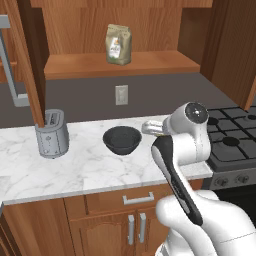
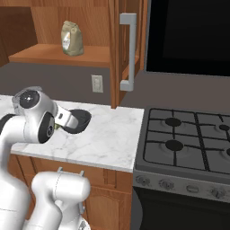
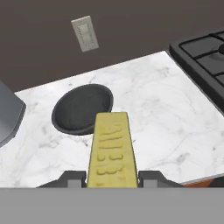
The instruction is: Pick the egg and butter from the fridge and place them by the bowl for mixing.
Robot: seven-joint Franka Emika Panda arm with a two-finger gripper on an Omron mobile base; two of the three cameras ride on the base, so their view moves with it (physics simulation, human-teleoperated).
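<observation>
The butter (image 3: 111,148), a mustard-yellow stick, points away from the hand and is clamped between my gripper's (image 3: 111,178) two dark fingertips (image 3: 151,178). It hangs above the white marble counter (image 3: 166,113). The dark round bowl (image 3: 82,108) lies on the counter just beyond the stick's far end and slightly left of it. From the left base view, my hand (image 1: 152,129) hovers right beside the bowl (image 1: 122,139), on its right. The right base view has the bowl (image 2: 81,120) just past the hand. The egg and the fridge are out of view.
A grey toaster (image 1: 52,134) stands left of the bowl. The black gas stove (image 1: 232,140) borders the counter on the right. A paper bag (image 1: 118,44) sits on the wooden shelf above, and a wall outlet (image 1: 121,94) is behind the bowl.
</observation>
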